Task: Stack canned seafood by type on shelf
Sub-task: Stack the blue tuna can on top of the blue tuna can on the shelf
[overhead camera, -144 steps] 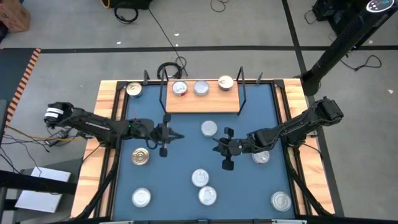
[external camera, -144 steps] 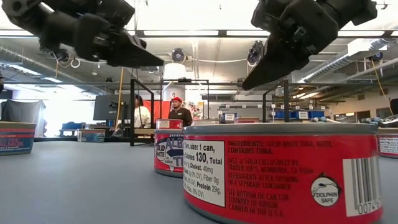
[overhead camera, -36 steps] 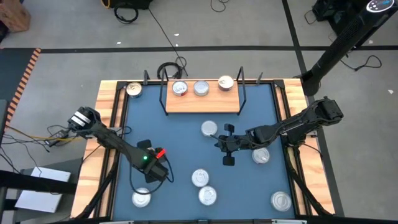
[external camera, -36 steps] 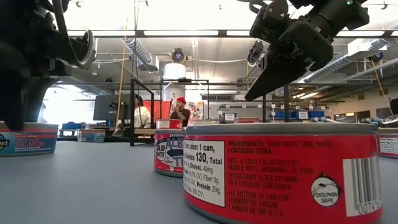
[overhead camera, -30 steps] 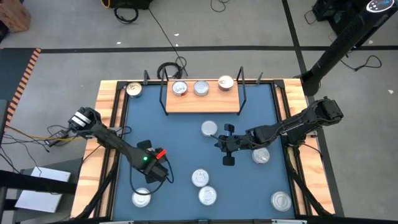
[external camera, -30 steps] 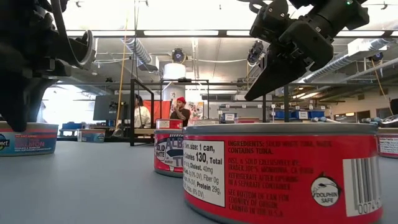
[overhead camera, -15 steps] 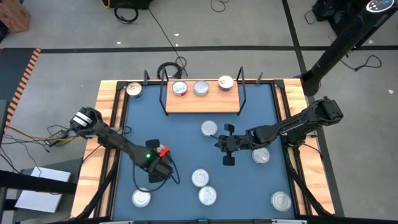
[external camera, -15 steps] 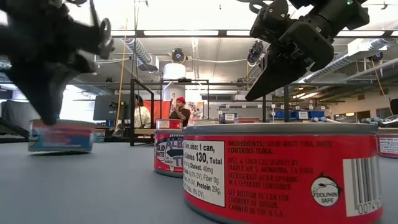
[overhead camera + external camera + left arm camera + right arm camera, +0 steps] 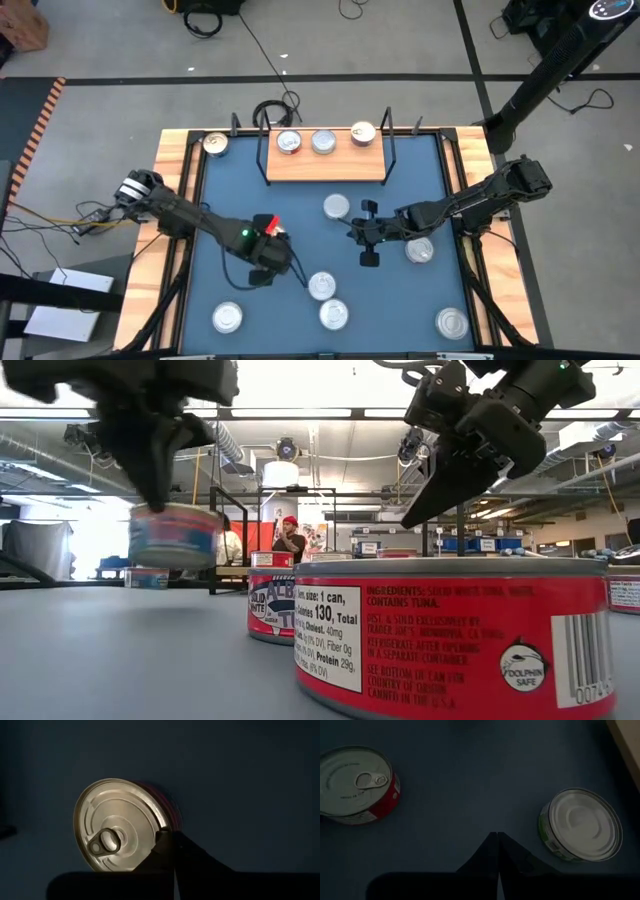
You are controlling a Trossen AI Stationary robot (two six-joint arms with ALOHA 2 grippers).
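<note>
My left gripper hangs over the table's near left middle, shut on a silver-lidded can with a blue and pink label. From above, the gripper hides this can. My right gripper hovers shut right of centre, between a red-sided can and a green-sided can, touching nothing. The wooden shelf at the far side carries three cans, resting on their bases. My left gripper meets the can at its lid's rim, on the side away from the pull tab. The fingers come from above, pointing steeply down. The can hangs below them, clear of the table. The fingers hide how they grip the rim.
Loose cans stand on the blue table: one at the far left corner, one in the middle, one right of centre, two near the front centre, one front left, one front right. A red tuna can fills the low view.
My left gripper has shut on the can at the table's left, risen, and gone toward the table's right, rolling its wrist. The can has left the table and travels with it, now hanging clear.
</note>
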